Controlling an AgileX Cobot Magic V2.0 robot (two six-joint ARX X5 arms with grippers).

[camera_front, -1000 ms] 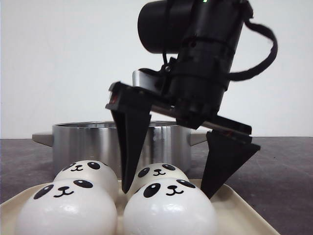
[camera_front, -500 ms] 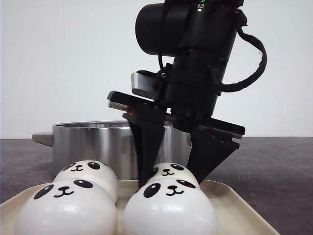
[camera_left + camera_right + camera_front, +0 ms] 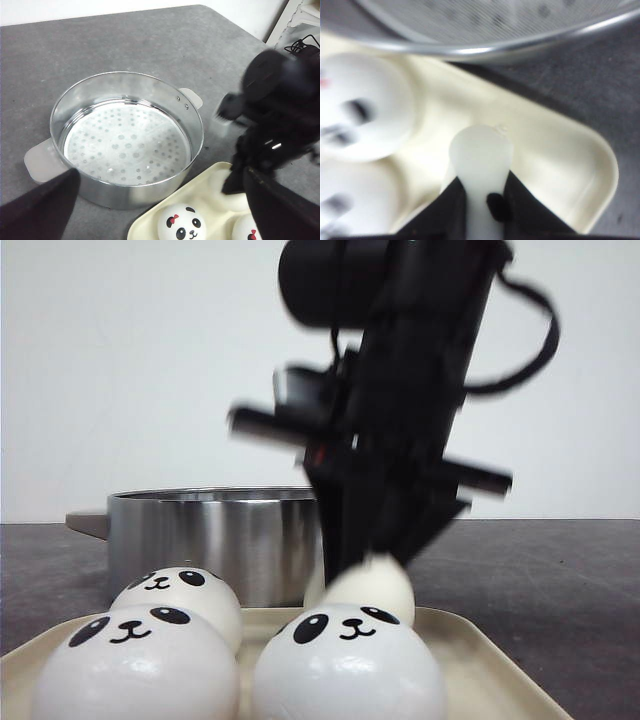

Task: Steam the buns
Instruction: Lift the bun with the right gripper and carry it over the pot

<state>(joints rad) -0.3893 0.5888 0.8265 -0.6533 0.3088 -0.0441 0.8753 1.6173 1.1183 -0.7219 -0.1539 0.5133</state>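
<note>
The right gripper (image 3: 480,192) jaws are clenched on 1 bun (image 3: 481,155), squeezed narrow: it seems soft and light, so grip its sides gently.

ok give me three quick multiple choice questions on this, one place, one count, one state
1. Where is the steel pot?
A. behind the tray
B. on the tray
C. under the tray

2. How many buns lie untouched on the tray in the front view?
A. one
B. three
C. five

3. The right gripper is
A. wide open
B. shut on a bun
C. out of sight

1 A, the pot stands past the tray's far edge. 2 B, three faces show. 3 B, the jaws squeeze the bun thin.
</note>
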